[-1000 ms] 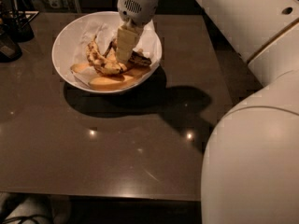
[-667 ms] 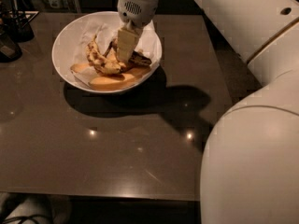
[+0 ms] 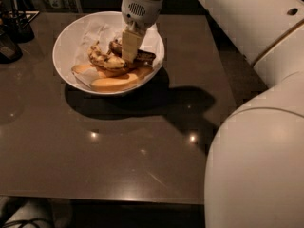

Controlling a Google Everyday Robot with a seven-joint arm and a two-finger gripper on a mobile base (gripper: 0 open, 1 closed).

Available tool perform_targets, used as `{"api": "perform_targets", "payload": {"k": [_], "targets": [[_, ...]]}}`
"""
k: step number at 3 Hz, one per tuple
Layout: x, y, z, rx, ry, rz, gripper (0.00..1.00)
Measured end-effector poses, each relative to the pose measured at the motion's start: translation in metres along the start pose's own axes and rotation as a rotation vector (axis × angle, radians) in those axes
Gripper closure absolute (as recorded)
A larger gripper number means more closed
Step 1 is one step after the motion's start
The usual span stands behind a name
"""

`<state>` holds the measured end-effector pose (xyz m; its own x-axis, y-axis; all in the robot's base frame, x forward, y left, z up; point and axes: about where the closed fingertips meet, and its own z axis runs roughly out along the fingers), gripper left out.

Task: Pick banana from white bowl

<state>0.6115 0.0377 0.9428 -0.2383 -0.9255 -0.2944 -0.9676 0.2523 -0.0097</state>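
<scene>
The gripper [image 3: 128, 57] sits on the dark banana [image 3: 146, 57] inside the white bowl [image 3: 61, 56]; I cannot tell whether it grips, and the banana is not yet lifted.

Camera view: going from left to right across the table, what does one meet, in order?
Dark containers → white bowl, its left rim → spotted banana → gripper, down in the bowl at the dark banana → robot's white arm.
</scene>
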Motion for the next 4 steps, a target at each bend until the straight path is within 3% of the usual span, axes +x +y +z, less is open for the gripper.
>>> {"api": "perform_targets", "payload": {"k": [1,3,4], "targets": [[-0.008,0.000,-0.010,0.038,-0.031,-0.023,1.00],[-0.009,0.045,-0.059,0.127,-0.132,-0.146,1.00],[-0.010,0.043,-0.058,0.133,-0.124,-0.152,1.00]]}}
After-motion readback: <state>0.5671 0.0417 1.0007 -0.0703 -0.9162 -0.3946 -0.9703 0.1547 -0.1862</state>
